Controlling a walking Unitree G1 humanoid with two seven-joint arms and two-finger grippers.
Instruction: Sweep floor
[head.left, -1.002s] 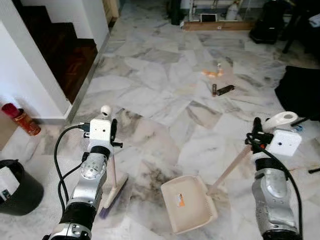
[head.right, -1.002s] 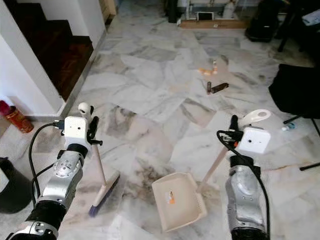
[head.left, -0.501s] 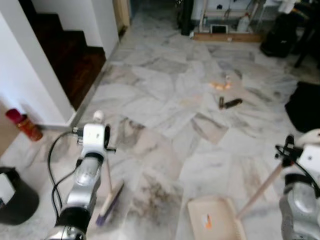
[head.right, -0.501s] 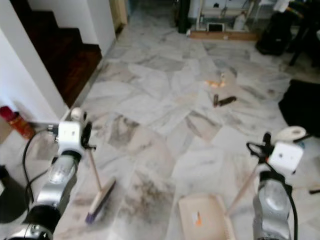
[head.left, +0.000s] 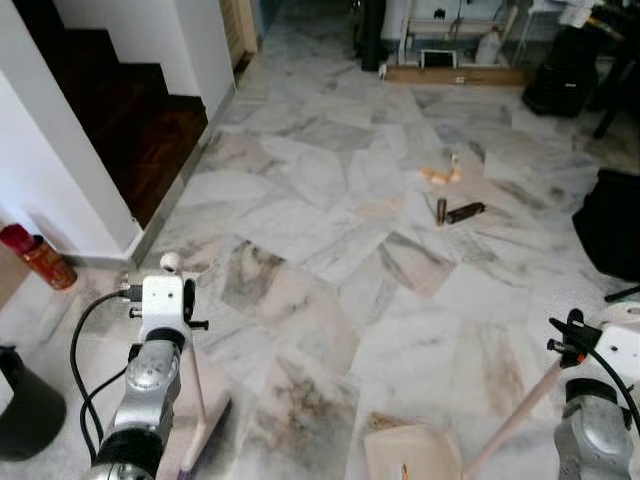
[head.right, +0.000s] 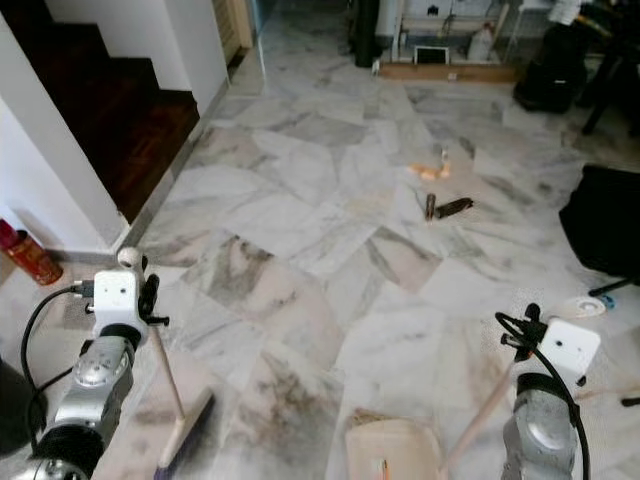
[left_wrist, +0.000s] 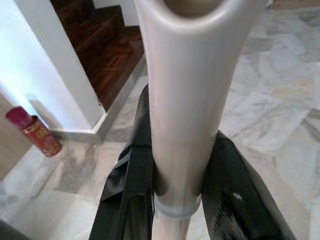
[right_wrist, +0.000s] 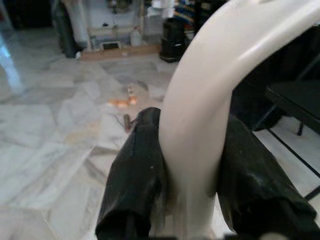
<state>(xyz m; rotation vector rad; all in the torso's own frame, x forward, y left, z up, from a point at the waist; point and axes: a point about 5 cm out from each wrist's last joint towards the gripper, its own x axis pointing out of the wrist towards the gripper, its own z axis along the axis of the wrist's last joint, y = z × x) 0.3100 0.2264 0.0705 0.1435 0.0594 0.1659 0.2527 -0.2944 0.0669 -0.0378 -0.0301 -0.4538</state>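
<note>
Standing at far left, a red canister (head.left: 38, 257) beside the white stair wall (head.left: 60, 170), with a dark bin (head.left: 25, 405) at the lower left edge. Gripping the broom handle (head.left: 193, 385) in the lower left: left claw (left_wrist: 175, 165), its black fingers (left_wrist: 131, 200) pressed against both sides of the pale shaft, bristle head (head.right: 185, 435) down on the marble floor (head.left: 330, 250), slightly ahead of the arm, likely so a push carries dirt forward. Lying in the upper middle of the frame, well apart from both tools: the litter to be swept, namely orange scraps (head.left: 440, 175) and a dark bottle-like piece (head.left: 463, 212) with a smaller dark piece beside it. Resting at the bottom centre, mouth toward the broom: beige dustpan (head.right: 390, 450), an orange-and-white sticker inside. Slanting up to the lower right: dustpan handle (head.right: 480, 420), pinched by right claw (right_wrist: 192, 200), fingers (right_wrist: 135, 185) closed on its curved top, probably so the pan stays flat and ready to receive. Judging by the gap, a walk closer needed before any stroke reaches the debris.
</note>
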